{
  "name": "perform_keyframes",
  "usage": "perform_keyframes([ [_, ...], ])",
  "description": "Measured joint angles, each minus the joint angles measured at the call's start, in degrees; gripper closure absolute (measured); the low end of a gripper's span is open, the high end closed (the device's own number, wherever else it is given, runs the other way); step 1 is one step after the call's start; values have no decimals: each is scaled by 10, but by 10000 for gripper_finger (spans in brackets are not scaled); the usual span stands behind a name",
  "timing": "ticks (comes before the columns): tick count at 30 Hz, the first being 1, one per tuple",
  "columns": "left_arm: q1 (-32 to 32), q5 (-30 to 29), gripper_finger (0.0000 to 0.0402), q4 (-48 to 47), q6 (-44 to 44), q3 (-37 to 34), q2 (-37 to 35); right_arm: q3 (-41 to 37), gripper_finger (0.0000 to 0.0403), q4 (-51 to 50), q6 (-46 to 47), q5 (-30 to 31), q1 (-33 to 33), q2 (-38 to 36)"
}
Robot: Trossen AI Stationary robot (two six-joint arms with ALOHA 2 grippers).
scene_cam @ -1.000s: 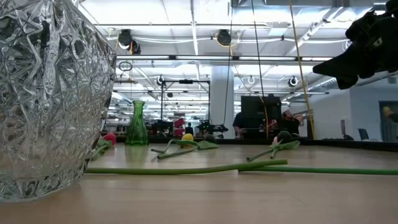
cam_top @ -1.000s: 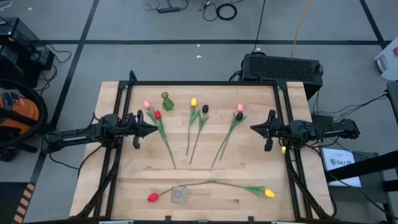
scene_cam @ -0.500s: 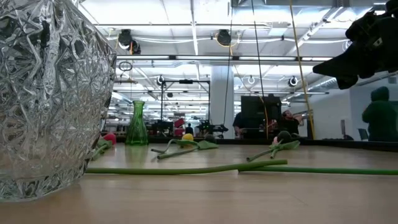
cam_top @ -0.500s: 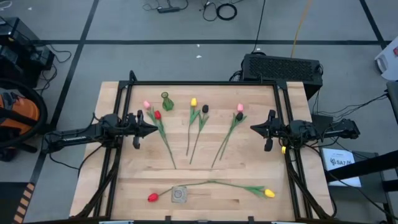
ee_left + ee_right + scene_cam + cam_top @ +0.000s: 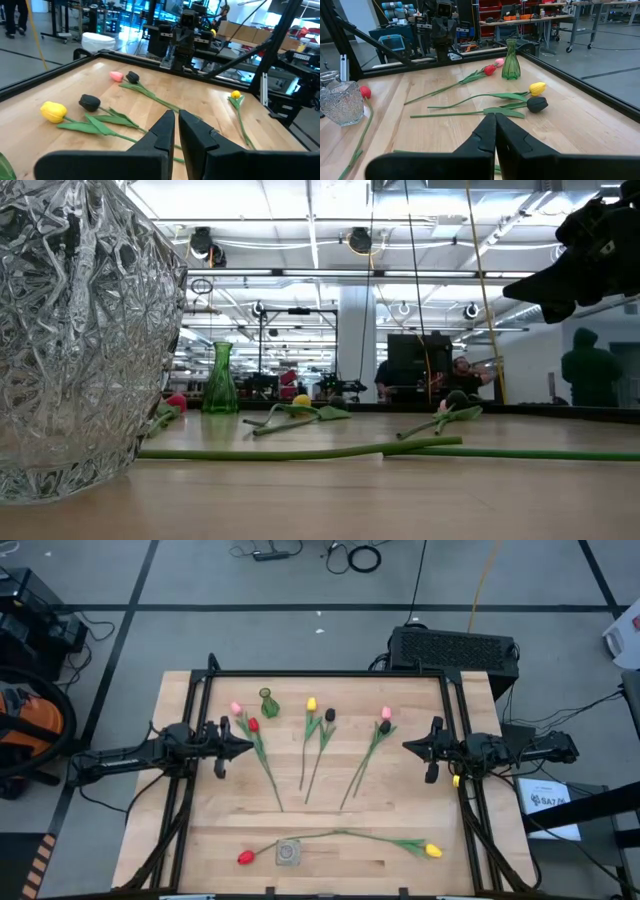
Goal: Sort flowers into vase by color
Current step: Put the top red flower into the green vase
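High view: left gripper (image 5: 246, 749) nearly together, right gripper (image 5: 408, 748) together, both empty at mid-frame edges. Risk: thin stems of flowers (image 5: 318, 745) overlap on desk (image 5: 200, 840), so a grab may lift 2 colors.

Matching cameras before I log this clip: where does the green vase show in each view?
High view: green vase stands near the table's far edge, left of centre, beside the pink and red tulips.
Low view: left of centre, upright in the background.
Left wrist view: only a sliver, in the bottom-left corner.
Right wrist view: upper middle, by the table's edge.
Shared landmark: the red tulip lies close beside it in every view but the left wrist one.
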Motion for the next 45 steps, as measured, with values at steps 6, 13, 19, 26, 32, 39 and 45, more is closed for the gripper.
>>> perform_keyframes([
  [6,0,-5,370,26,-1,0,0,0,403,0,0,0,0,0],
  [13,0,-15,370,49,0,1,0,0,403,0,0,0,0,0],
  [19,-3,-99,383,-48,-23,115,46,0,403,0,0,0,0,0],
  [26,-21,-250,397,-215,-53,319,207,0,403,0,0,0,0,0],
  [32,-61,-345,398,-320,-179,448,386,0,403,0,0,0,0,0],
  [39,-138,-432,399,-451,-429,561,575,0,403,0,0,0,0,0],
  [45,-158,-453,399,-582,-619,602,645,0,403,0,0,0,0,0],
])
